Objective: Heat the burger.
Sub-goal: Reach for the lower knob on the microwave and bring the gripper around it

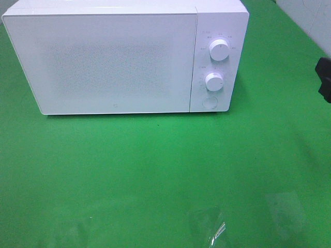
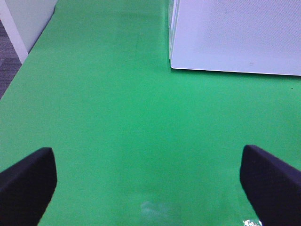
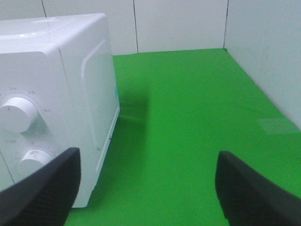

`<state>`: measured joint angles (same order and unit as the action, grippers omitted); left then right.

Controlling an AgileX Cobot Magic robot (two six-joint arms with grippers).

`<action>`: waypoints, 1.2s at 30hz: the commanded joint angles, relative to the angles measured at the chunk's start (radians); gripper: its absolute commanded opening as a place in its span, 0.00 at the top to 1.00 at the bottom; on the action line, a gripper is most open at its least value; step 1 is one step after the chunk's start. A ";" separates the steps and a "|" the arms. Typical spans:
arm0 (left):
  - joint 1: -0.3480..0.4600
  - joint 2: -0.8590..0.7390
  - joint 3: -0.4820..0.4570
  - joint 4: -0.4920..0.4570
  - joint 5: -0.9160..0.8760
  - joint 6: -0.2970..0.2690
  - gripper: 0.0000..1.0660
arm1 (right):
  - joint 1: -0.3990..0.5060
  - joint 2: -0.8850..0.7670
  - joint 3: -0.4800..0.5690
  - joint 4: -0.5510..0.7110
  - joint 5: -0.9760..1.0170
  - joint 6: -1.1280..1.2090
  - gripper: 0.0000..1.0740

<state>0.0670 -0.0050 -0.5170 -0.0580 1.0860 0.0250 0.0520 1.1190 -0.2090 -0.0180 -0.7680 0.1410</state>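
The burger is out of view in every frame. A white microwave (image 1: 119, 57) stands at the back of the green table with its door shut, showing two knobs (image 1: 219, 51) and a round button (image 1: 209, 102). My left gripper (image 2: 148, 188) hangs open over bare green cloth, in front of the microwave's lower left corner (image 2: 230, 37), with nothing between its fingers. Beside the microwave's control side (image 3: 51, 103) my right gripper (image 3: 148, 188) is open and empty. In the exterior high view only a dark piece of the right arm (image 1: 325, 77) shows at the right edge.
Green cloth (image 1: 155, 170) covers the table. White walls (image 3: 188, 23) close it at the back and right. A glare patch (image 1: 217, 230) lies near the front edge. The table's left edge and grey floor (image 2: 7, 61) show in the left wrist view.
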 commanded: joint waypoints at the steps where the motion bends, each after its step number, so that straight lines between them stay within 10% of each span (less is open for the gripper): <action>1: -0.005 -0.023 0.000 -0.005 -0.015 -0.003 0.08 | 0.023 0.062 0.002 0.044 -0.068 -0.045 0.29; 20: -0.005 -0.023 0.000 -0.005 -0.015 -0.003 0.08 | 0.628 0.371 -0.010 0.678 -0.503 -0.400 0.29; 36: -0.005 -0.023 0.000 -0.005 -0.015 -0.003 0.08 | 0.824 0.533 -0.169 0.856 -0.493 -0.492 0.29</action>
<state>0.0670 -0.0050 -0.5170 -0.0580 1.0860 0.0250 0.8710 1.6320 -0.3480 0.8330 -1.2050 -0.3340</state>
